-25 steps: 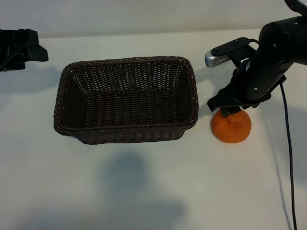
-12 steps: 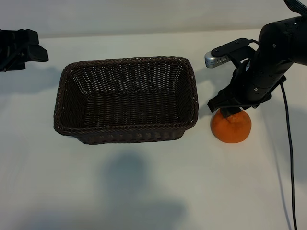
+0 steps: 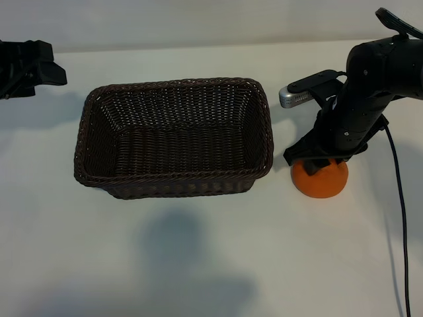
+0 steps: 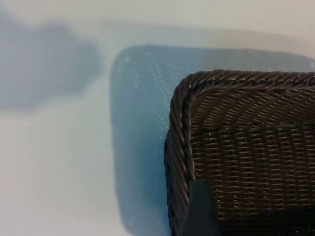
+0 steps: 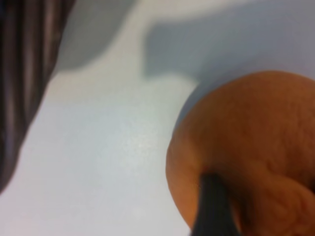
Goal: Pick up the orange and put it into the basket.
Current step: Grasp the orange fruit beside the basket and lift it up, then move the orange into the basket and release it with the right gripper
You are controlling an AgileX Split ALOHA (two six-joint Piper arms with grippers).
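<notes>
Dimpled round orange (image 3: 321, 181) sits beside woven wicker basket (image 3: 173, 135); right end effector (image 3: 316, 160) straddles it, grip unclear.

The orange (image 3: 320, 181) is a small round fruit with bright, dimpled skin. It sits on the white table just beside the basket's right end, near its front corner, apart from the wicker. Its top is partly covered from above. The basket (image 3: 173, 178) is a large rectangular one of dark-brown woven wicker with rounded corners, a braided rim and deep sloping sides. It stands upright with nothing inside.
</notes>
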